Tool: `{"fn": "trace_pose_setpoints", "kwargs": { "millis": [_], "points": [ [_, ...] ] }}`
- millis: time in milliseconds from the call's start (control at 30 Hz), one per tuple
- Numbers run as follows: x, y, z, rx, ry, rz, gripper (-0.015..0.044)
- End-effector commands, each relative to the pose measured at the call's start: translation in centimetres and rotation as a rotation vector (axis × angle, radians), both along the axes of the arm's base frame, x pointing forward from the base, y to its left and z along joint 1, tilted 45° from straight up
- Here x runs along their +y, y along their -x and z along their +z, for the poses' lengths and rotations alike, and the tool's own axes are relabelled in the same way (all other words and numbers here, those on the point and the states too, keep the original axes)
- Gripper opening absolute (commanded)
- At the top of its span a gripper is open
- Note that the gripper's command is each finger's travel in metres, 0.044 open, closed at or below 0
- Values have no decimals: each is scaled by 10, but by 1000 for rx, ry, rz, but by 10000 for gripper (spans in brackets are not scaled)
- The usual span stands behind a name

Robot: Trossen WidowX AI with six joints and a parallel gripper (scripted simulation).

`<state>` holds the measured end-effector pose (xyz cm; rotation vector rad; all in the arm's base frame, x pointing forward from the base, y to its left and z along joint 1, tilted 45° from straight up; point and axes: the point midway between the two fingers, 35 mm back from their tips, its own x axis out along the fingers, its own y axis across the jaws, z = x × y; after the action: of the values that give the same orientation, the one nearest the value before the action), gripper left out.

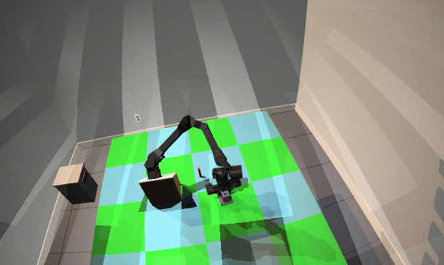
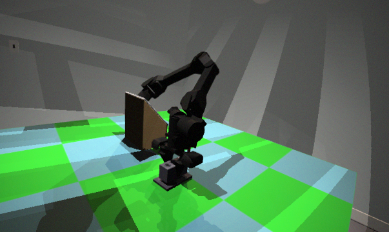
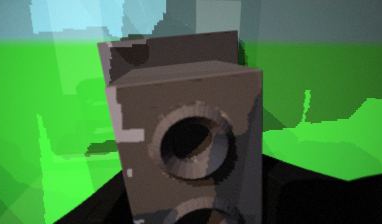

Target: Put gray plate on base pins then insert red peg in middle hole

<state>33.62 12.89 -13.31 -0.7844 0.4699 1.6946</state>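
Note:
The gray plate (image 1: 225, 194) (image 2: 167, 174) (image 3: 137, 105) is a thick block. It stands low over the base (image 1: 227, 202) (image 2: 180, 182) (image 3: 192, 54), with no gap showing at its near end in the exterior view. The two pins are hidden. The wrist view shows one round hole whole and part of another at the bottom edge. My gripper (image 1: 224, 187) (image 2: 173, 162) is shut on the plate, its fingers at the plate's sides. The red peg (image 1: 199, 171) stands upright on the checkered surface, left of and behind the gripper in the top view.
The arm's brown mount box (image 1: 160, 191) (image 2: 134, 122) stands left of the gripper. A dark cabinet with a tan top (image 1: 70, 174) stands at the far left, beyond the green and blue checkered surface (image 1: 166, 228) (image 2: 255, 193). Shadows cross the surface.

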Motion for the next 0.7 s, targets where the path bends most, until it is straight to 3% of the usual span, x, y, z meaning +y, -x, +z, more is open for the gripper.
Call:
{"fn": "trace_pose_setpoints", "kwargs": {
  "millis": [0, 300, 667],
  "points": [
    [0, 0, 0, -2, 0, 2, 210],
    [0, 0, 0, -2, 0, 2, 440],
    [-7, -3, 7, -2, 2, 1, 440]
  ]
}}
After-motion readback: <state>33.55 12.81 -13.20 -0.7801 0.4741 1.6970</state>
